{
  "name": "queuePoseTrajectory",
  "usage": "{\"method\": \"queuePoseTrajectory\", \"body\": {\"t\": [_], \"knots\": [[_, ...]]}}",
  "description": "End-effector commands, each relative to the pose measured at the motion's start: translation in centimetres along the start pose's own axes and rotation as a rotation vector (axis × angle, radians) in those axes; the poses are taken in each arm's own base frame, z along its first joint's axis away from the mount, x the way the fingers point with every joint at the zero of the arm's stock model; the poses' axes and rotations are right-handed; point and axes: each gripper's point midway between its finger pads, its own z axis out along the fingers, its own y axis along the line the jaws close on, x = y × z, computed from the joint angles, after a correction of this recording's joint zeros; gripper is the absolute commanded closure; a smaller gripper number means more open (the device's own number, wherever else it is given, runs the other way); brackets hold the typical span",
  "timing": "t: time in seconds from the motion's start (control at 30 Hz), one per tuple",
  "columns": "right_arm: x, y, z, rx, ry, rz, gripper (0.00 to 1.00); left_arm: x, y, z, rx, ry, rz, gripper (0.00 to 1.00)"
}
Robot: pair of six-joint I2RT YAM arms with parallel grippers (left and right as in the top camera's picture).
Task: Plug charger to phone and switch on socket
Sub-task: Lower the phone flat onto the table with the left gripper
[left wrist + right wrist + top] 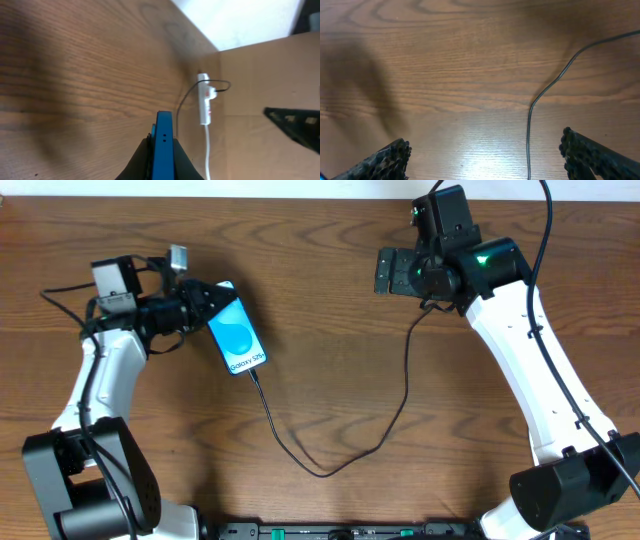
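Observation:
My left gripper [212, 302] is shut on the upper end of the phone [238, 332], whose blue screen faces up. In the left wrist view the phone [164, 131] shows edge-on between the fingers [163, 155]. The black charger cable [322, 470] meets the phone's lower end, loops across the table and runs up under my right arm. The white socket [204, 100] with red marks lies beyond the phone; it is hidden in the overhead view. My right gripper [386, 271] is open and empty above the table, with the cable [534, 110] between its fingers [485, 155].
The socket's white cord [207, 150] runs back toward the left wrist camera. The right gripper's dark finger [296, 125] shows to the right of the socket. Bare wood tabletop [330, 360] lies between the arms.

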Motion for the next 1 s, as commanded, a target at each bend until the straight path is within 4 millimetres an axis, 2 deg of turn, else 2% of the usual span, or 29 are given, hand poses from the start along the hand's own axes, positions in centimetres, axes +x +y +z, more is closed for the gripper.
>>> {"method": "queuePoseTrajectory", "body": {"t": [0.0,0.23,0.57,0.8,0.97], "knots": [[-0.2,0.2,-0.5,0.007,-0.018,0.0,0.05,0.1,0.0,0.7,-0.041,0.002,0.069,0.92],[-0.2,0.2,-0.5,0.008,-0.015,-0.001,0.04,1.4,-0.1,2.7,-0.046,0.054,0.078,0.92],[0.2,0.0,-0.5,0.015,-0.001,-0.001,0.04,4.0,2.5,5.9,-0.051,0.164,0.006,0.92],[0.4,-0.1,-0.5,0.018,0.006,-0.002,0.04,4.5,3.2,6.3,-0.066,0.179,-0.011,0.92],[0.4,-0.1,-0.5,0.018,0.006,-0.002,0.04,4.3,4.4,6.2,-0.139,0.163,-0.003,0.92]]}}
